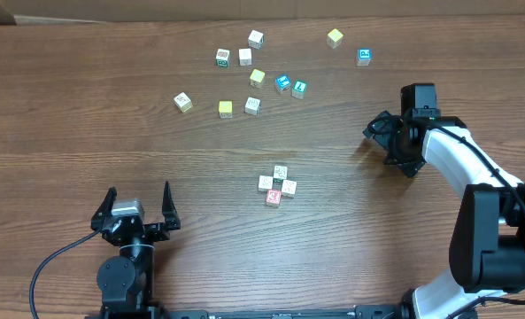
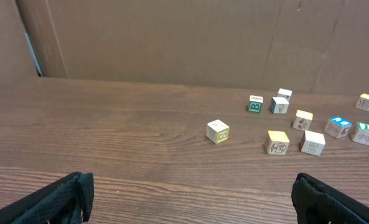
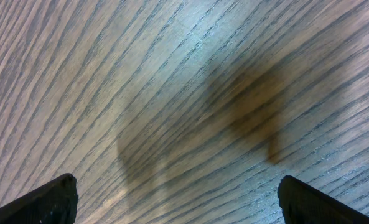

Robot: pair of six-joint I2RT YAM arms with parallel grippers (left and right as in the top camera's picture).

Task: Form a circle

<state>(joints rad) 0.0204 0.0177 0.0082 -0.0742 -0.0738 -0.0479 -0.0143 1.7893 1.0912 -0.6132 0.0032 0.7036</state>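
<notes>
Circle (image 1: 277, 185): three cream cubes and a pink-red one clumped touching near mid-table (image 1: 67, 115), apparently the ring as formed.
Left hand (image 1: 139, 191): at its 8 o'clock, fully spread, empty.
Right hand (image 1: 390, 142): at 2 o'clock, likewise, seemingly parked clear.
Spare cubes (image 1: 253, 78): 12 o'clock.

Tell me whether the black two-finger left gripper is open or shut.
Open. The left gripper has its black fingers wide apart, nothing held between them.

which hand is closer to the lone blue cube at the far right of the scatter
Right. The right hand is on that side, a little nearer the robot than the blue cube. The left hand is at the near left, diagonally across the table from it.
</notes>
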